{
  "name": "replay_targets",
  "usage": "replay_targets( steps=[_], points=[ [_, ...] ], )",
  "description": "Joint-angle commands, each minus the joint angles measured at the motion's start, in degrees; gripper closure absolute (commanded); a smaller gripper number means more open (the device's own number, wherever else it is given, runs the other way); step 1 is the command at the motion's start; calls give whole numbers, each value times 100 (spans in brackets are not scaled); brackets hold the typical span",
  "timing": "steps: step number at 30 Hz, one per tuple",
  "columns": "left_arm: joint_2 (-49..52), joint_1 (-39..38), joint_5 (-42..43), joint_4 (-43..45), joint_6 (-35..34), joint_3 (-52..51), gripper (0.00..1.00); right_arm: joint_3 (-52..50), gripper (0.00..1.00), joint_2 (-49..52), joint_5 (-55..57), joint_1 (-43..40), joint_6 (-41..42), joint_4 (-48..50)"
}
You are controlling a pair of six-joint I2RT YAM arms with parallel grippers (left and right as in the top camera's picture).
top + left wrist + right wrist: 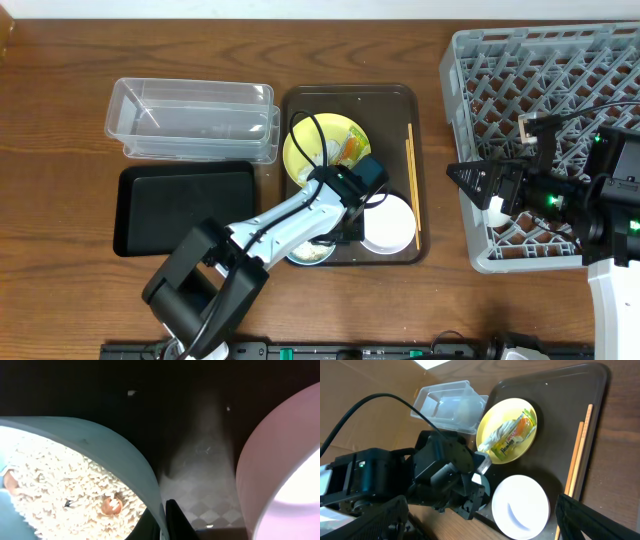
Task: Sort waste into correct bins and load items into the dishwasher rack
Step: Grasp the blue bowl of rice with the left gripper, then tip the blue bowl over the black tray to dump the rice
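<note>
My left gripper (327,238) (162,525) is shut on the rim of the light blue bowl (308,254) (100,442), one finger inside and one outside. The bowl holds rice-like crumbs (60,485). Beside it is the pinkish-white bowl (388,222) (280,460) (520,507). The yellow plate (308,150) (495,422) carries the green-and-orange wrapper (350,150) (516,434). The chopsticks (411,185) (577,452) lie at the right of the brown serving tray. My right gripper (482,185) (480,510) is open and empty over the dishwasher rack's (560,80) left wall. A small white object (497,208) lies below it.
The brown serving tray (350,95) holds the dishes. The clear tub (195,120) (447,402) stands left of it, with the black tray (185,205) in front of the tub. The left arm stretches from the front edge to the tray.
</note>
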Motion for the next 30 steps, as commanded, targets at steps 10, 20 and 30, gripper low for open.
replay_targets(
  steps=[10,20,30],
  points=[
    [-1692,785,153,-538,675,444,94,87,8,-35,-85,-22,-107,129],
    [-2120,2159,616,-1067,1740,444,94,87,8,-35,-85,-22,-63,203],
    [-2116,4983,4236,-1069,3834,39,94,87,8,-35,-87,-22,-20,205]
  ],
)
